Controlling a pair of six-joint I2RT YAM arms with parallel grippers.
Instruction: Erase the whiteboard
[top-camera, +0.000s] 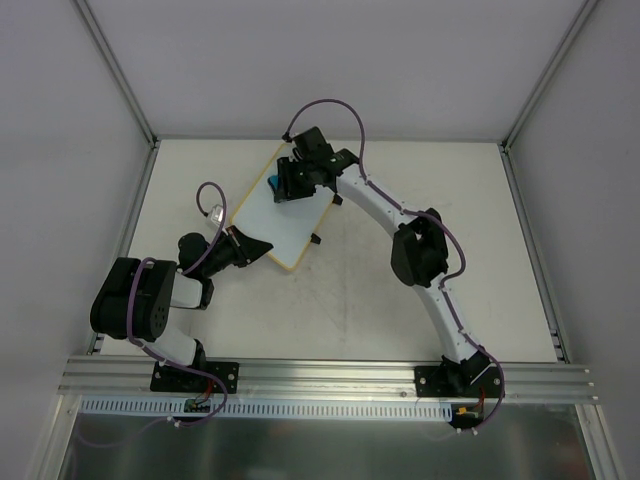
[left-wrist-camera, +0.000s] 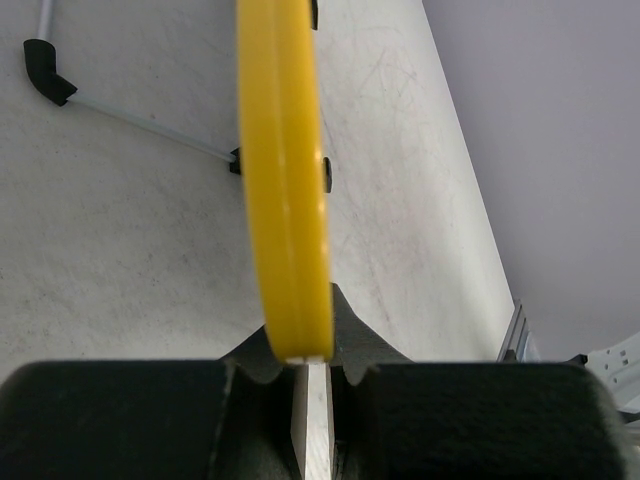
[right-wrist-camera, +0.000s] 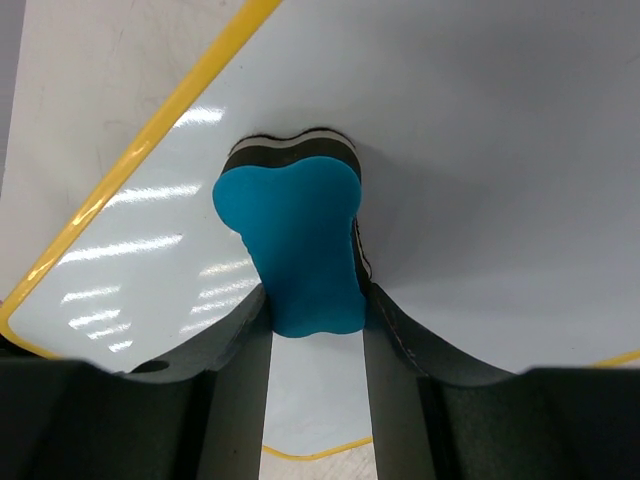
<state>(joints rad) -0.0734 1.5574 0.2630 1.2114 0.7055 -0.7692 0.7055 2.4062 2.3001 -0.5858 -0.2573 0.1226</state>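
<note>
The whiteboard (top-camera: 283, 218), white with a yellow frame, lies slanted at the middle left of the table, with black clips (top-camera: 316, 238) on its right edge. My left gripper (top-camera: 262, 249) is shut on its near-left edge. In the left wrist view the yellow frame (left-wrist-camera: 285, 180) runs edge-on out of the shut left gripper (left-wrist-camera: 312, 372). My right gripper (top-camera: 287, 184) is over the board's far end, shut on a blue eraser (top-camera: 272, 183). The right wrist view shows that eraser (right-wrist-camera: 298, 250), in the right gripper (right-wrist-camera: 315, 300), pressed onto the whiteboard (right-wrist-camera: 480, 150). No pen marks are visible.
White walls and aluminium posts (top-camera: 118, 75) enclose the table on three sides. An aluminium rail (top-camera: 330, 375) carrying both arm bases runs along the near edge. A metal bar with a black corner piece (left-wrist-camera: 50, 75) is behind the whiteboard in the left wrist view.
</note>
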